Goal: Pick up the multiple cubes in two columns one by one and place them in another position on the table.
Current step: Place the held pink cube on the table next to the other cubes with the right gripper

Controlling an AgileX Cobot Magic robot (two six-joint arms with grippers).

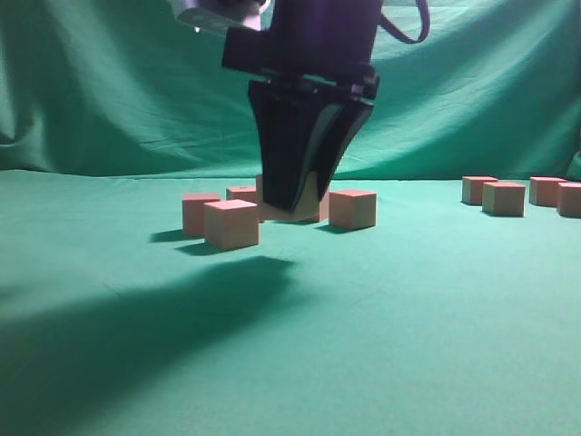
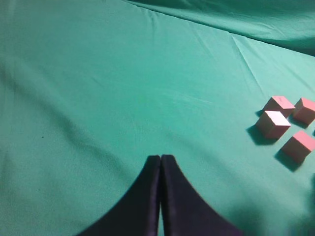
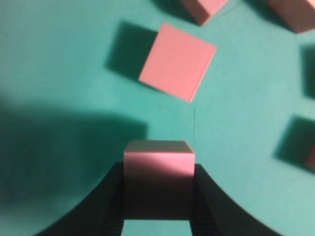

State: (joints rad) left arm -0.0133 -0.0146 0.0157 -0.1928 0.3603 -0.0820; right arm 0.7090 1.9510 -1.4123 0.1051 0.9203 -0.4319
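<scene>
Your right gripper [image 3: 157, 216] is clamped on one cube [image 3: 158, 172], held between its fingers just above the green table [image 1: 408, 309], among a cluster of loose cubes [image 1: 231, 223]. Four more cubes [image 1: 504, 198] sit well apart at the far right. Your left gripper [image 2: 161, 162] is closed with nothing in it, fingers pressed together, over bare cloth.
</scene>
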